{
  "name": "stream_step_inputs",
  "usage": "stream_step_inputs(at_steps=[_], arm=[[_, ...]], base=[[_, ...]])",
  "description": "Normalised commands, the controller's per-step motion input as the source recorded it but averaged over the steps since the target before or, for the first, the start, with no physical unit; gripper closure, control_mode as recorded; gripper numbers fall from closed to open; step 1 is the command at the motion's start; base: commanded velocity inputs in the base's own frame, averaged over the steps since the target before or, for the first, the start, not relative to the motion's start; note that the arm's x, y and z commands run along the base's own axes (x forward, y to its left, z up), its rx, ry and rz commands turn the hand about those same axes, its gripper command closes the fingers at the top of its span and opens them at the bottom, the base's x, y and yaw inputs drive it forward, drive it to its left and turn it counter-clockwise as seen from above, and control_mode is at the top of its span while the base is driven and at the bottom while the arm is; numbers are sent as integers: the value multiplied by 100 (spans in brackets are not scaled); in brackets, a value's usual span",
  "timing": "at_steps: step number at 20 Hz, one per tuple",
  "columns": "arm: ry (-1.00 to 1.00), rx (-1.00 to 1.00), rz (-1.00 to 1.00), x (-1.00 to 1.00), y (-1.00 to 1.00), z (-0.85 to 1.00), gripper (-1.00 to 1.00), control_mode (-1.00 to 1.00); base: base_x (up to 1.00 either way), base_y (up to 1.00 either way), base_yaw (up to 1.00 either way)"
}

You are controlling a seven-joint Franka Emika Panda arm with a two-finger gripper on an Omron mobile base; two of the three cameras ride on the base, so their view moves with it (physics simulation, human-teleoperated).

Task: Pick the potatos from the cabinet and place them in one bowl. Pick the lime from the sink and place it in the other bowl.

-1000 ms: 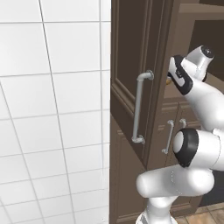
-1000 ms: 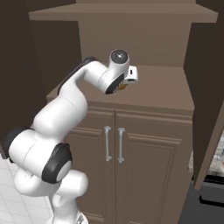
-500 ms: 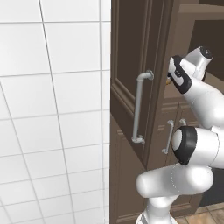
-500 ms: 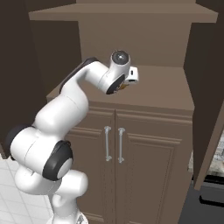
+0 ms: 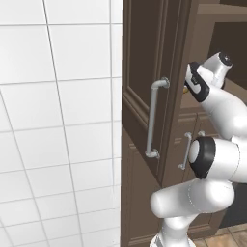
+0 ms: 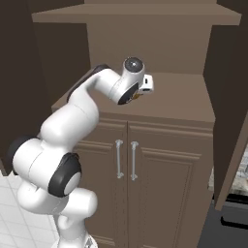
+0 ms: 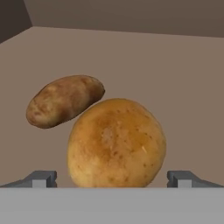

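Observation:
Two potatos lie on the shelf [image 7: 175, 74] of the open cabinet [image 6: 179, 99]. The near one [image 7: 116, 143] is round and golden and sits right in front of my gripper [image 7: 112, 180], between its two spread fingertips [image 7: 41, 178]. The jaws stand open and touch nothing. A longer brown potato [image 7: 64, 100] lies just behind it to the left, close to it. From the base cameras my hand [image 6: 143, 86] reaches in low over the shelf. The cabinet door [image 5: 144, 72] with its grey bar handle [image 5: 153, 120] hangs open on the left.
Low doors with thin paired handles [image 6: 126, 160] sit under the shelf. An upper shelf [image 6: 135, 12] closes the space above my hand. A second open door [image 6: 232, 121] stands at the right. A white tiled wall [image 5: 58, 120] lies left of the cabinet.
The arm has crept slightly further into the cabinet. The jaws have stayed open.

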Motion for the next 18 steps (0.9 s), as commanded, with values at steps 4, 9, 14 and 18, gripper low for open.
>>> stream_step_inputs(at_steps=[4, 9, 14, 18], arm=[[0, 0, 0, 8, 0, -6, -100, -100], [0, 1, 0, 9, 0, -3, -100, -100], [0, 2, 0, 10, 0, 0, -100, -100], [0, 1, 0, 5, 0, -2, -100, -100]], base=[[0, 0, 0], [0, 0, 0], [0, 0, 0], [0, 0, 0]])
